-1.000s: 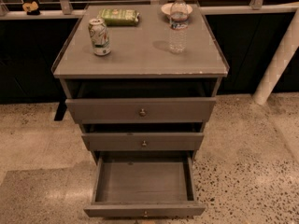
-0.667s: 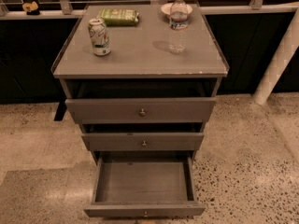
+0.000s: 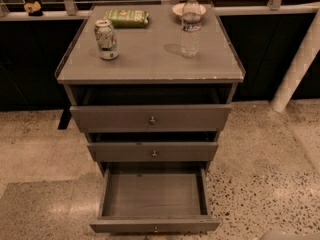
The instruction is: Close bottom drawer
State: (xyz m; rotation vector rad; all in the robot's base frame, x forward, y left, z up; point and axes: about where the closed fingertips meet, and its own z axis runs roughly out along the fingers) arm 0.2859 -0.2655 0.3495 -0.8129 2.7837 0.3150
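The grey cabinet (image 3: 150, 64) has three drawers, each with a small round metal knob. The bottom drawer (image 3: 154, 225) is pulled far out toward me, and its plain grey box (image 3: 152, 193) is empty. Its thin front panel with the knob (image 3: 155, 229) sits at the lower edge of the camera view. The middle drawer (image 3: 153, 152) and top drawer (image 3: 150, 118) each stick out a little. The edge of my gripper is just in view at the bottom right.
On the cabinet top stand a drink can (image 3: 106, 39), a clear water bottle (image 3: 190, 26), a green packet (image 3: 127, 17) and a small bowl (image 3: 178, 9). A white post (image 3: 300, 64) slants at the right. Speckled floor (image 3: 265, 164) surrounds the cabinet.
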